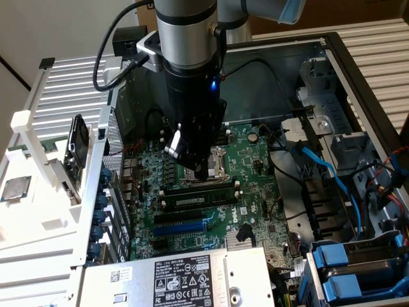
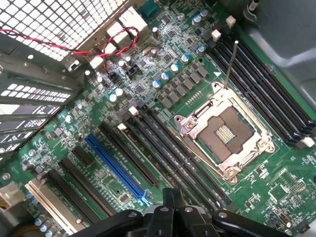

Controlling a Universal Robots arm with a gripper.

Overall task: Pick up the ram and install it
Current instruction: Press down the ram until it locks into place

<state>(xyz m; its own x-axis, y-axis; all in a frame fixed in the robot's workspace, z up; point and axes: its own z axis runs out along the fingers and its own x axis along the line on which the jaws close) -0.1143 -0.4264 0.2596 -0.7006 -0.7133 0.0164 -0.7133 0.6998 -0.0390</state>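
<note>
The ram (image 1: 197, 199) is a long dark stick with a pale label. It lies along the black memory slots (image 1: 199, 187) on the green motherboard (image 1: 255, 160), level with them, inside the open computer case. My gripper (image 1: 203, 170) hangs just above the slots, at the near edge of the silver processor socket (image 1: 214, 163). Its fingers are shut with nothing between them. In the wrist view the shut fingertips (image 2: 170, 200) hover over the row of long black slots (image 2: 170, 150), beside the open, empty socket (image 2: 228, 133). I cannot pick out the ram among those slots there.
A blue expansion slot (image 1: 182, 227) and the power supply (image 1: 185, 278) lie in front of the slots. Blue cables (image 1: 326, 173) and blue drive caddies (image 1: 345, 268) fill the exterior view's right. A white rack (image 1: 38, 192) with a square chip (image 1: 16, 188) stands outside the case, left.
</note>
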